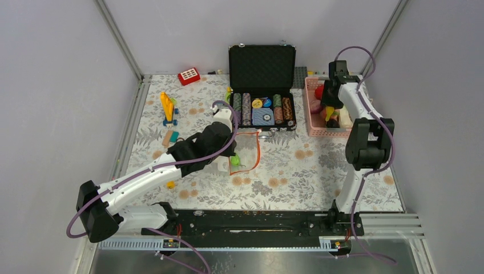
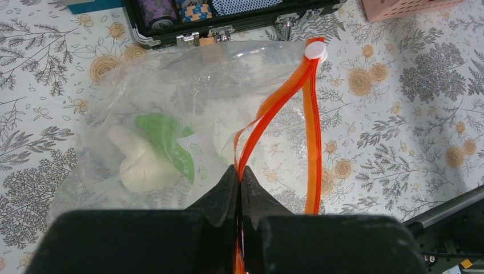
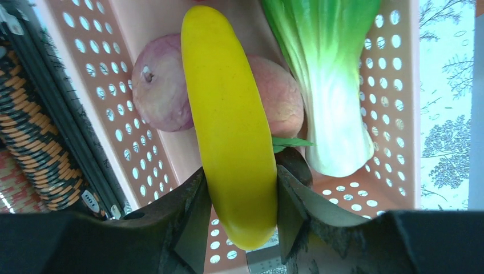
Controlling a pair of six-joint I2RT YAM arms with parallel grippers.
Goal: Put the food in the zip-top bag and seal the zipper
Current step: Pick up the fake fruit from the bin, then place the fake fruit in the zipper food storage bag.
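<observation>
Pinching the orange zipper [image 2: 313,142] tight, our left end effector [image 2: 240,177] holds the clear bag [image 2: 188,74] near the middle of the surface [image 2: 411,131]. We see a green and white cabbage [image 2: 145,162] inside it. Our right end effector [image 3: 241,171] squeezes the yellow banana [image 3: 228,103] in the pink basket [image 3: 399,85] at the far right corner.
</observation>
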